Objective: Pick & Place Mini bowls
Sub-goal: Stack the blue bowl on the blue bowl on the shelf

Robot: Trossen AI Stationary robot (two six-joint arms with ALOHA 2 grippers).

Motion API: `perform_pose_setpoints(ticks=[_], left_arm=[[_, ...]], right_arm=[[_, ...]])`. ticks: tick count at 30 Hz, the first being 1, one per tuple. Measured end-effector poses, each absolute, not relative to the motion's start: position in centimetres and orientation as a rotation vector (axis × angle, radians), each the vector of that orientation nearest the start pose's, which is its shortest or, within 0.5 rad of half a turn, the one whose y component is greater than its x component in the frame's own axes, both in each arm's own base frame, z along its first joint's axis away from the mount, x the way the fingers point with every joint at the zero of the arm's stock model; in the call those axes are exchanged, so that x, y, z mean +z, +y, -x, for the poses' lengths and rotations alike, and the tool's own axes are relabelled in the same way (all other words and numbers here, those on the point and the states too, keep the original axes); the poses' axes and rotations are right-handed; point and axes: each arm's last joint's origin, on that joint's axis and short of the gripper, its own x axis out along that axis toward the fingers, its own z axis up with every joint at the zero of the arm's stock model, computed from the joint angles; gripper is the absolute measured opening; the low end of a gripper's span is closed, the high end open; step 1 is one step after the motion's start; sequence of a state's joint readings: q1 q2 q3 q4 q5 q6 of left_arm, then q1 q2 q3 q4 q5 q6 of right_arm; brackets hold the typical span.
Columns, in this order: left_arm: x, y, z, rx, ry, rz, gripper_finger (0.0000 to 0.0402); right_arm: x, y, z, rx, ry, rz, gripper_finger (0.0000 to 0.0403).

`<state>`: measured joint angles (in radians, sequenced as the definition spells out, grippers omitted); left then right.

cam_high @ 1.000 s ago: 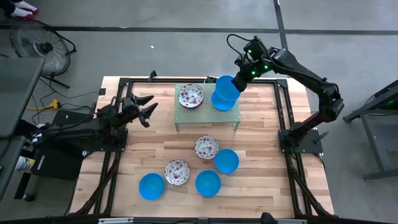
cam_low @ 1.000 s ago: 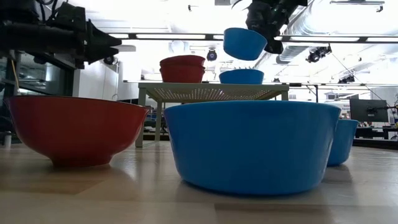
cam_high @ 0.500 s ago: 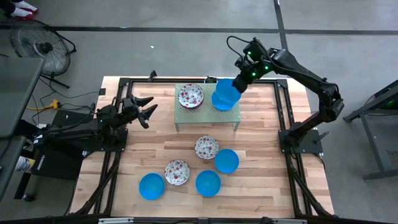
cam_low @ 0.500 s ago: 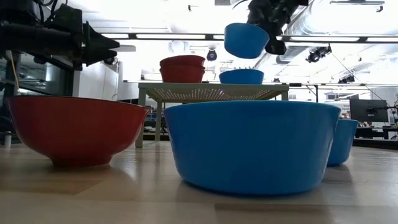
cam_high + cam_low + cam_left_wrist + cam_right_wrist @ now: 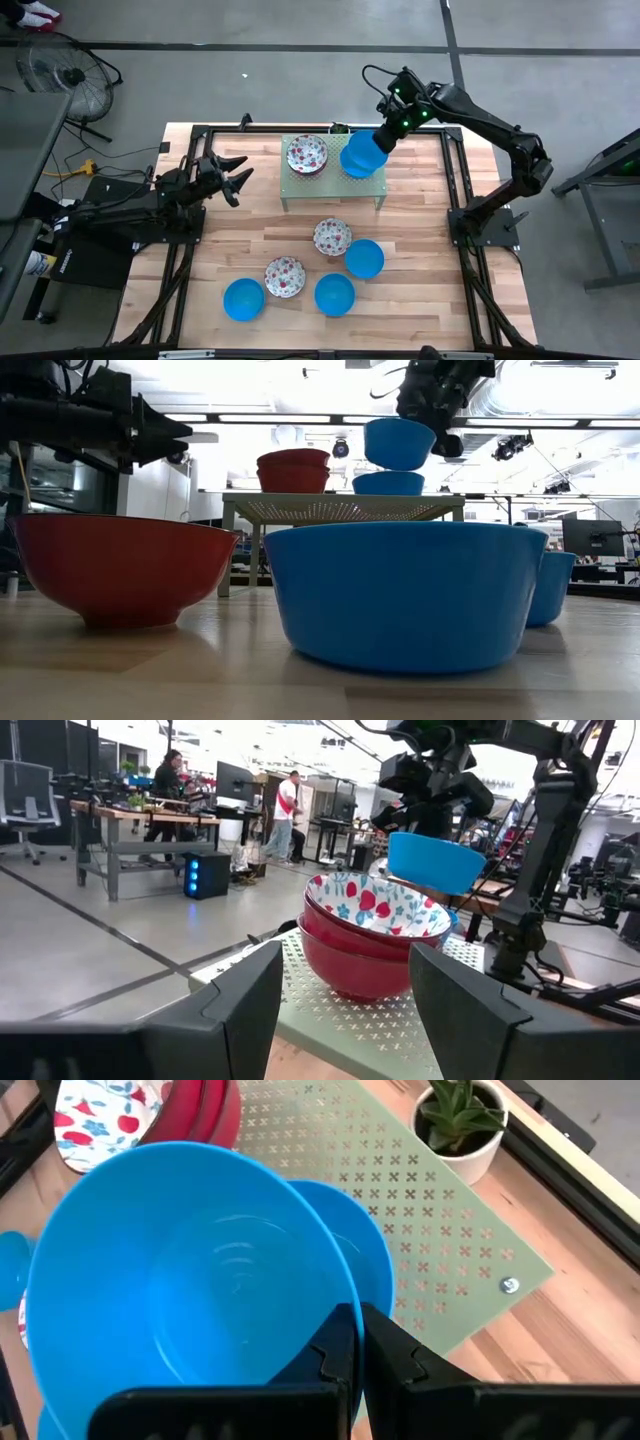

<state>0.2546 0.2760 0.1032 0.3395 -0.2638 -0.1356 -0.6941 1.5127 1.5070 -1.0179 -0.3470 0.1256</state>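
The left tool (image 5: pixel 232 172) hangs at nine o'clock over the worktop (image 5: pixel 420 230), its fingers apart and holding nothing. On the green perforated stand (image 5: pixel 300 182) at twelve o'clock, the left side carries a stack of floral bowls (image 5: pixel 306 154), red outside. On the stand's right side sits a blue bowl (image 5: pixel 388 483). The right tool (image 5: pixel 385 135) is clamped on the rim of a second blue bowl (image 5: pixel 362 152), held just above that one. Toward six o'clock on the worktop lie two floral bowls (image 5: pixel 332 236) and three blue bowls (image 5: pixel 364 258), all empty.
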Motion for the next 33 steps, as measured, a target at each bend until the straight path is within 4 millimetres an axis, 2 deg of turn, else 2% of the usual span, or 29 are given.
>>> perform_pose_setpoints(ticks=[33], left_arm=[[20.84, 3.49, -10.69, 0.481, -0.194, 0.101, 0.0213]], right_arm=[[33.91, -18.14, -23.48, -0.398, 0.95, -0.617, 0.0]])
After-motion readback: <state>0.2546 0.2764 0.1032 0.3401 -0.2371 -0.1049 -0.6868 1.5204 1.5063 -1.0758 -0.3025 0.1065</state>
